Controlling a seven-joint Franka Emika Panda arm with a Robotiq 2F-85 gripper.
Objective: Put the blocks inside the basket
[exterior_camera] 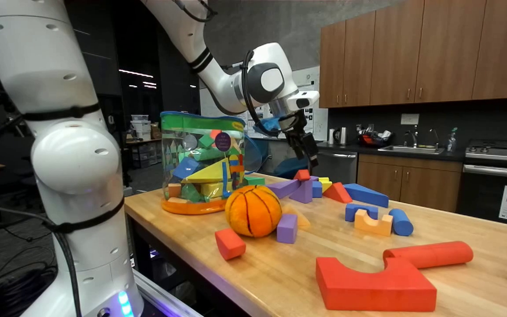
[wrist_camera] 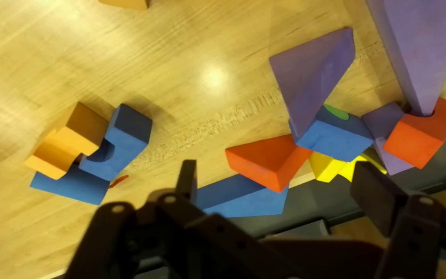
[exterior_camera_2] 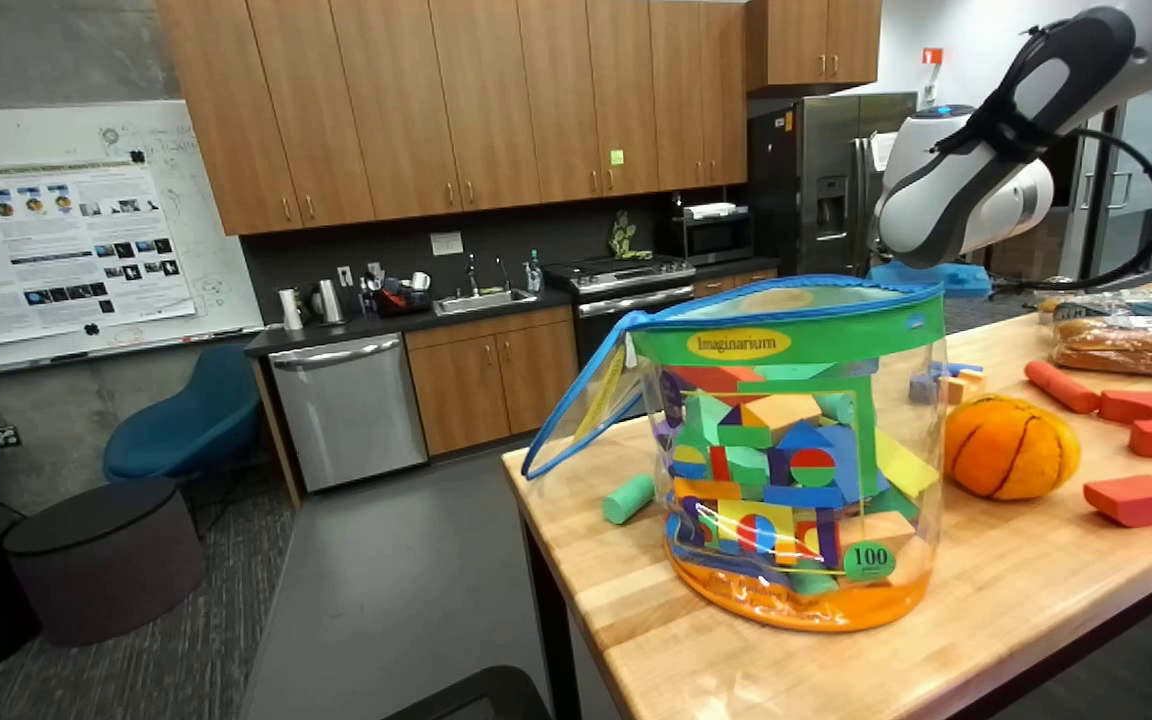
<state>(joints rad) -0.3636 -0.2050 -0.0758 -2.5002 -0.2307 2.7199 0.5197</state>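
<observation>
The basket (exterior_camera: 187, 122) stands at the table's end, holding many blocks; it also shows in an exterior view (exterior_camera_2: 806, 605), its blue-edged lid hanging open. My gripper (wrist_camera: 279, 186) is open and empty above the table's far edge. Between its fingers in the wrist view lie a red triangular block (wrist_camera: 265, 159) and a blue wedge (wrist_camera: 246, 201), apart from the fingertips. A blue block (wrist_camera: 335, 133), a yellow block (wrist_camera: 327, 166), purple blocks (wrist_camera: 312, 73) and a red block (wrist_camera: 424, 131) cluster beside them. In an exterior view the gripper (exterior_camera: 308, 154) hangs above this cluster.
An orange ball (exterior_camera: 253, 211) sits beside the basket, with a purple block (exterior_camera: 287, 229) and a red block (exterior_camera: 229, 243) near it. Large red blocks (exterior_camera: 376, 286) lie toward the front. A green cylinder (exterior_camera_2: 628, 499) lies near the table edge. Bagged bread (exterior_camera_2: 1136, 340) sits farther along.
</observation>
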